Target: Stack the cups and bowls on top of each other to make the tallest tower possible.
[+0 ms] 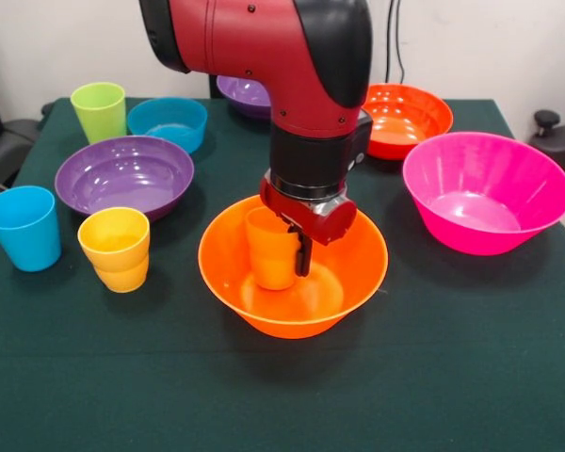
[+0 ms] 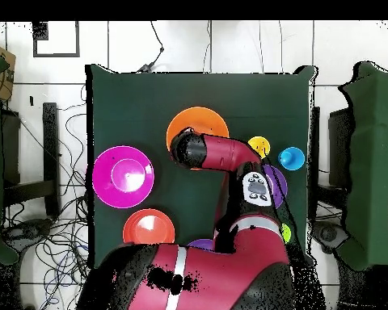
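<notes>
The wide orange bowl [image 1: 228, 282] sits upright at the table's middle; it also shows in the overhead view [image 2: 199, 119]. The small orange cup [image 1: 271, 254] stands upright inside it. My gripper [image 1: 290, 262] reaches down into the bowl and is shut on the orange cup, with one black finger [image 1: 304, 256] against the cup's right side. The other finger is hidden. A purple bowl [image 1: 124, 174] lies apart at the left, and a second purple bowl [image 1: 243, 92] sits behind the arm. In the overhead view the arm hides the gripper.
At the left are the lime green cup [image 1: 99, 109], small blue bowl [image 1: 168, 121], blue cup [image 1: 24, 226] and yellow cup [image 1: 116, 248]. The red-orange bowl [image 1: 405, 118] and wide pink bowl [image 1: 485, 193] stand at the right.
</notes>
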Robot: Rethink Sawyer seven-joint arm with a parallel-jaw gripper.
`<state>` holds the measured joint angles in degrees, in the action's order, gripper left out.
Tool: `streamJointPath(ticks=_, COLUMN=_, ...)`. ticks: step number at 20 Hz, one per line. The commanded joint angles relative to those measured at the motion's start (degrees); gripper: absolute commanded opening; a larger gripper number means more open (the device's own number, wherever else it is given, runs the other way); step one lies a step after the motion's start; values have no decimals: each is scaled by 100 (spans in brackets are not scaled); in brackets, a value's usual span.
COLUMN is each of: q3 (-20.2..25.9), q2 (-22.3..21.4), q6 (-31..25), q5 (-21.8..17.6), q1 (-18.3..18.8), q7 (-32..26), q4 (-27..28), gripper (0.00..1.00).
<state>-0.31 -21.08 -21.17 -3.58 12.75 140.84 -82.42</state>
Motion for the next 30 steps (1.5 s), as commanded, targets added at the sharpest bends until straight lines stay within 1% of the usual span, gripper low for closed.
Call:
streamJointPath(ticks=1, q3=417, q2=625, q6=-29, q5=190, q1=-250, q7=433, q4=321, gripper=0)
streamJointPath(ticks=11, q3=340, q2=680, q6=-339, q5=316, q1=-386, q7=457, q4=643, gripper=0)
streamJointPath(ticks=15, q3=283, q2=719, q6=-365, q5=381, q1=-445, q7=468, q4=697, gripper=0)
streamJointPath(ticks=21, q3=235, q2=728, q6=-362, q5=492, q1=-477, q7=419, q4=686, gripper=0)
streamJointPath(ticks=30, q3=189, q2=789, q6=-256, q5=494, q1=-450, q7=351, q4=609, gripper=0)
